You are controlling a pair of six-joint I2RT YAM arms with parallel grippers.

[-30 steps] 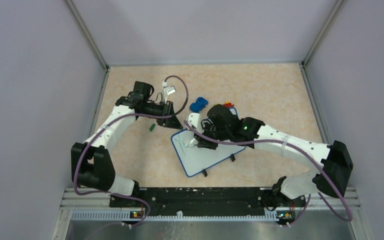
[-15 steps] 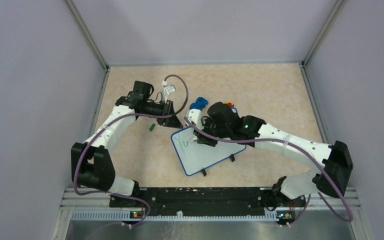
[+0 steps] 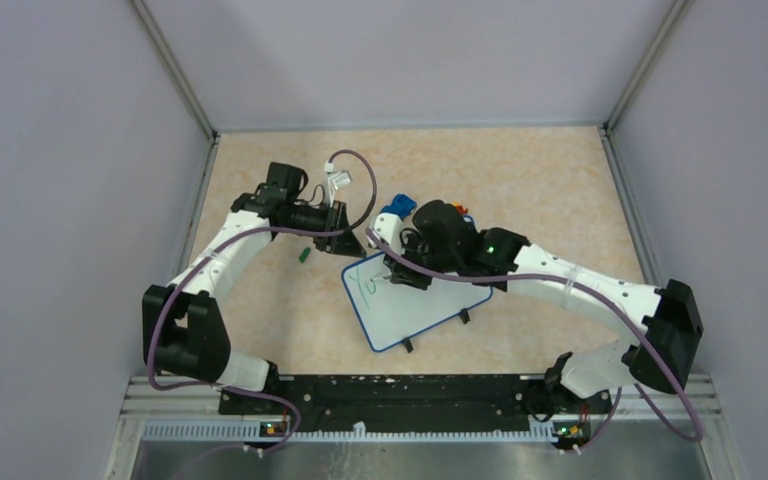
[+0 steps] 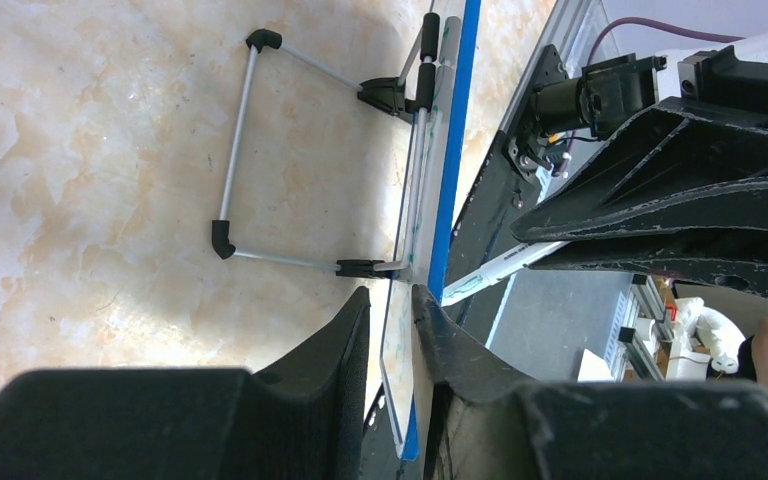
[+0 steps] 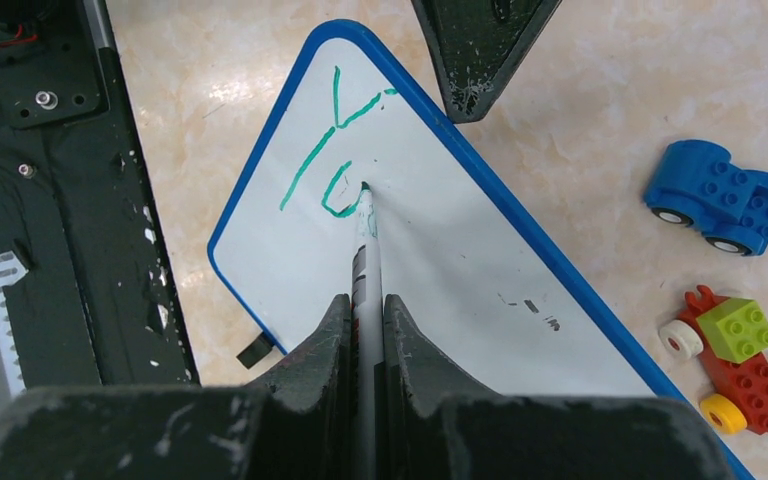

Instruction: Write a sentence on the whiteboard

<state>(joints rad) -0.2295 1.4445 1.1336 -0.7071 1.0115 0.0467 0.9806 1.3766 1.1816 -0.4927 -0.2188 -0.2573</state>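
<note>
The whiteboard [image 3: 420, 310], white with a blue rim, lies tilted mid-table and also shows in the right wrist view [image 5: 460, 270]. The sentence [image 5: 335, 150] is only a green "Y" and a part-drawn round letter, near the board's far left corner [image 3: 367, 283]. My right gripper [image 5: 365, 300] is shut on a white marker [image 5: 365, 245], its tip touching the round letter. In the top view it [image 3: 400, 278] hovers over the board's far left part. My left gripper [image 4: 390, 295] is closed over the board's edge [image 4: 452, 150] at its far left corner [image 3: 352, 247].
A blue toy car [image 5: 717, 195] and a red toy car with a green brick [image 5: 735, 355] sit just beyond the board's far edge. A small green cap [image 3: 303, 254] lies left of the board. The board's wire stand [image 4: 240, 150] is folded out underneath.
The right gripper has moved the marker slightly toward the far edge. The green "Y" has been completed and a second round letter begun. The left arm has held still.
</note>
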